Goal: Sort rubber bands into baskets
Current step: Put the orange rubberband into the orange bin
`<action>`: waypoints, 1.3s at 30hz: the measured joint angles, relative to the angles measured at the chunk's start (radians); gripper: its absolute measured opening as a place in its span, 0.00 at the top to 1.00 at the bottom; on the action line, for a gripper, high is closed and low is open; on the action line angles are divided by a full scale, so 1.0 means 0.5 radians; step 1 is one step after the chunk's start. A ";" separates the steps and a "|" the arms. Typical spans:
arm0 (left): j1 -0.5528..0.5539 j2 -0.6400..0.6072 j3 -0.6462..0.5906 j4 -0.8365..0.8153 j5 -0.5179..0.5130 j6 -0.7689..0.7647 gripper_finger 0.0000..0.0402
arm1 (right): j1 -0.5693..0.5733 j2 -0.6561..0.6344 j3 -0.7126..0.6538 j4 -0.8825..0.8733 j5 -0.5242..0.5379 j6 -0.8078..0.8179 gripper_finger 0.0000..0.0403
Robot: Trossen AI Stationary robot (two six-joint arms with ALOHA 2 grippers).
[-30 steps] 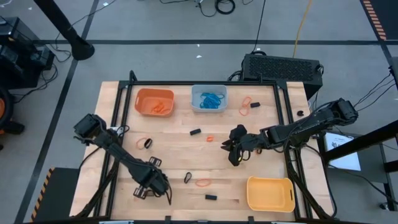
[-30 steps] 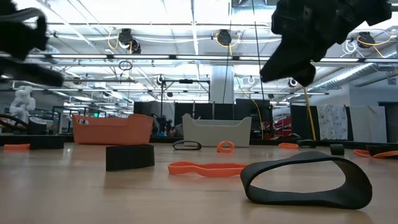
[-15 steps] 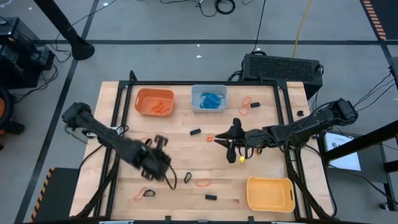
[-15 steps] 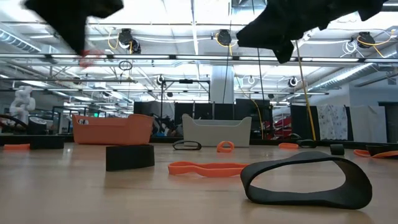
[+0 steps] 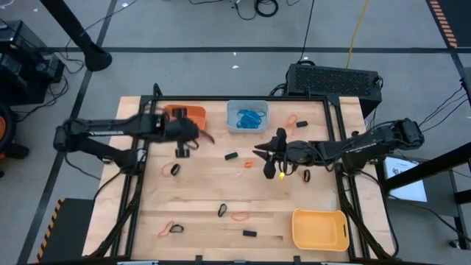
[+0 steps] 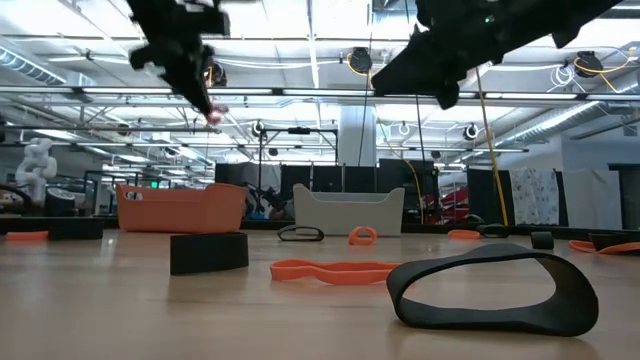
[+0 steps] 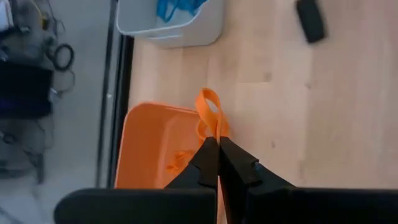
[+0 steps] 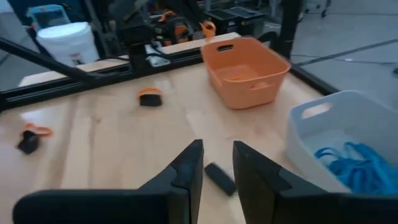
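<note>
Left gripper (image 7: 217,144) is pinching an orange rubber band (image 7: 210,112) beside the orange basket (image 7: 158,146), apparently to drop it in by colour. Right gripper (image 8: 217,165), fingers slightly parted and empty, is hovering mid-table.

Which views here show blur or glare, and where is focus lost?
High view: the left gripper by the orange basket is smeared by motion. Low view: the left arm is blurred; bright ceiling lights behind leave both arms as dark silhouettes; the black rubber band up front is sharp. Left wrist view: the held orange rubber band is soft. Right wrist view: the near fingers are slightly soft.
</note>
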 joint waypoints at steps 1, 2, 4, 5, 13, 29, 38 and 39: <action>0.096 -0.010 -0.049 0.080 0.074 0.034 1.00 | -0.025 0.000 0.000 -0.001 0.000 -0.024 0.80; 0.191 -0.015 -0.098 0.158 0.155 0.071 1.00 | -0.053 0.000 0.000 -0.005 0.000 -0.049 0.80; 0.371 -0.016 -0.189 0.296 0.312 0.125 1.00 | -0.111 0.000 0.000 -0.022 0.001 -0.077 0.80; 0.457 -0.015 -0.236 0.371 0.371 0.155 1.00 | -0.140 0.000 0.000 -0.036 0.001 -0.089 0.80; 1.015 -0.001 -0.443 0.668 0.689 0.229 1.00 | -0.372 -0.113 -0.001 -0.425 0.002 -0.099 0.80; 1.231 0.364 -0.551 0.893 0.729 -0.336 0.94 | -0.608 -0.215 -0.001 -0.868 -0.003 0.020 0.80; 1.231 0.371 -0.551 0.840 0.666 -0.460 0.77 | -0.630 -0.215 -0.001 -0.870 -0.007 -0.014 0.80; 1.231 0.371 -0.547 0.822 0.657 -0.463 0.75 | -0.633 -0.215 -0.001 -0.869 -0.007 -0.015 0.80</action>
